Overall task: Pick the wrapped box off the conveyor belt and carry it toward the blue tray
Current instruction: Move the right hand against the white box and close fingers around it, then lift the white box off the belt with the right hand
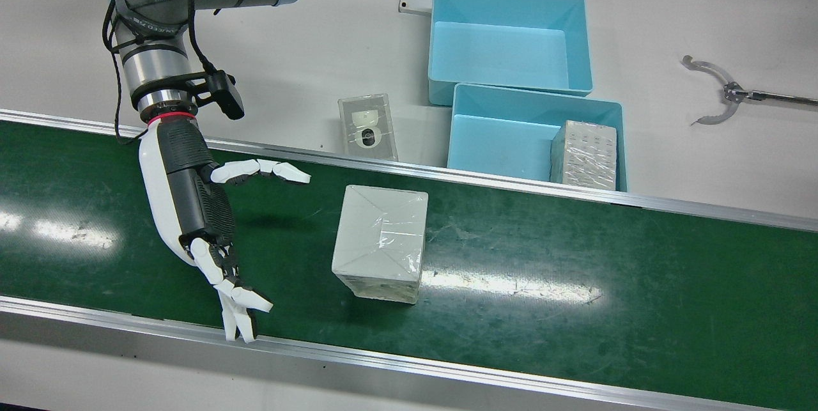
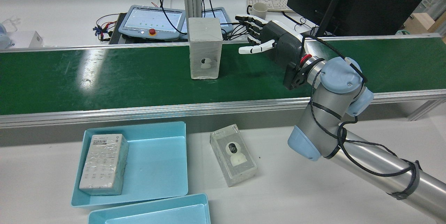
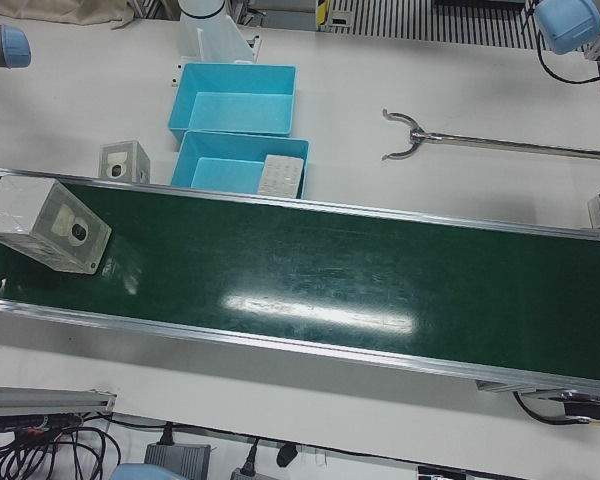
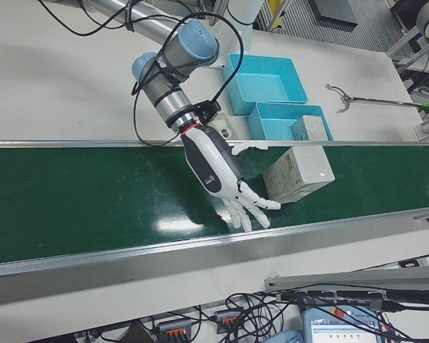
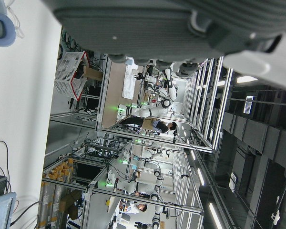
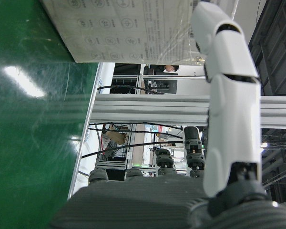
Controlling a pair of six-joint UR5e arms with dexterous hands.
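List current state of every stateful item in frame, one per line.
wrapped box: upright on the conveyor belt, not held
right hand: open, fingers spread, beside the box, apart from it
left hand: only its underside shows in its own view, state unclear
near blue tray: holds one wrapped package
far blue tray: nothing in it
camera box: lying flat on the table, off the belt

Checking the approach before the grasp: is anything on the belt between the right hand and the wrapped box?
Nothing visible. The right hand is open beside the wrapped box, apart from it, with only bare green conveyor belt between them in the front and rear views.
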